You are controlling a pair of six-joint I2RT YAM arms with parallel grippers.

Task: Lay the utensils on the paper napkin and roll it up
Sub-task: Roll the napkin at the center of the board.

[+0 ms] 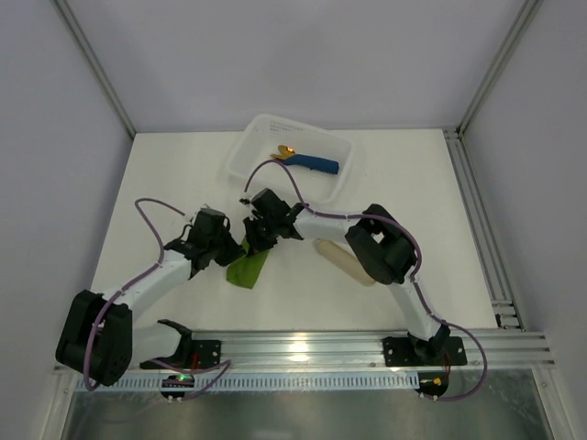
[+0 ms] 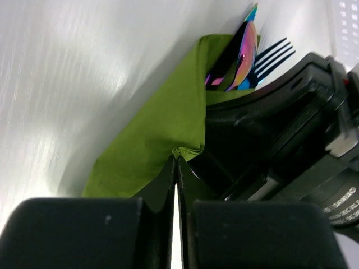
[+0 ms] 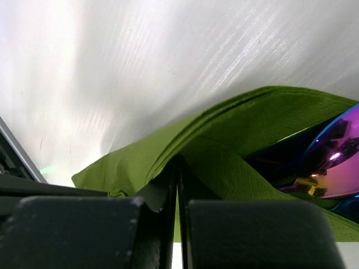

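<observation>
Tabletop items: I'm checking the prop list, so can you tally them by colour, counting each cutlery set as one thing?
Green: 1, paper napkin
Blue: 1, rolled napkin
Gold: 1, cutlery set
Rainbow: 1, utensils
Beige: 1, oblong piece
Clear white: 1, bin
Total: 6

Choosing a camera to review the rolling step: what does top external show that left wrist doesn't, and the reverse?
Only top external: a blue roll in the clear bin at the back, and a beige oblong piece. Only left wrist: the iridescent utensils poking from the fold, and the left fingers shut on an edge of the green paper napkin. Both: that napkin on the white table, and some of the bin.
</observation>
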